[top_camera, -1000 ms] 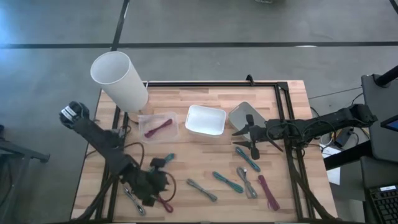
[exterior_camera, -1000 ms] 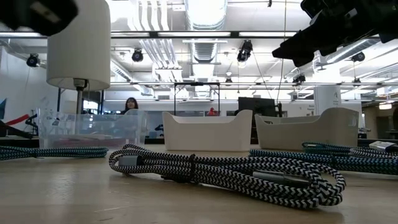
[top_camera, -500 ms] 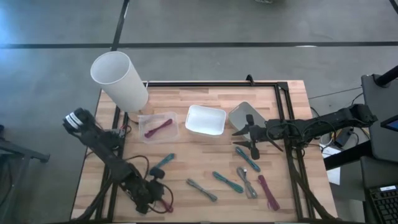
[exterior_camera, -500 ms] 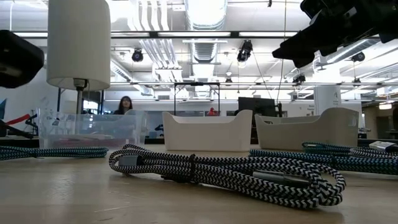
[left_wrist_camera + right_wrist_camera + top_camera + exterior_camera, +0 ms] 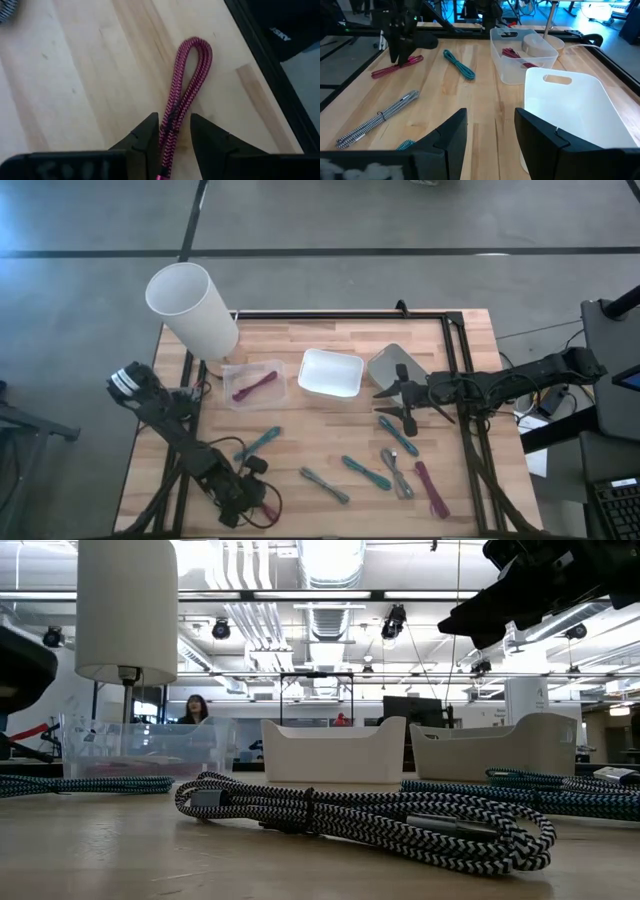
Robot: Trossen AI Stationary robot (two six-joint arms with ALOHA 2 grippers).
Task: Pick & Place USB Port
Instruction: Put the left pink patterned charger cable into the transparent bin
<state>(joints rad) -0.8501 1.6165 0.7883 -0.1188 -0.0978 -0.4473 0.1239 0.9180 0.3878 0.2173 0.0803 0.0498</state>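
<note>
Braided pink cable [image 5: 186, 87], folded into a slim bundle, lies flat on the tabletop [image 5: 75, 90] near its front left corner, just ahead of the left gripper [image 5: 174, 134], whose jaws stand apart astride the bundle's near end. It looks light, limp and slightly grippy; pinching mid-bundle should keep the strands together. The right gripper [image 5: 405, 402] hovers, jaws apart, near the white bin [image 5: 330, 372].

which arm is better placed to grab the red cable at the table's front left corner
Left. Its hand is already down over the red cable, open fingers straddling it. The right hand hangs open across the table beside the grey bin.
</note>
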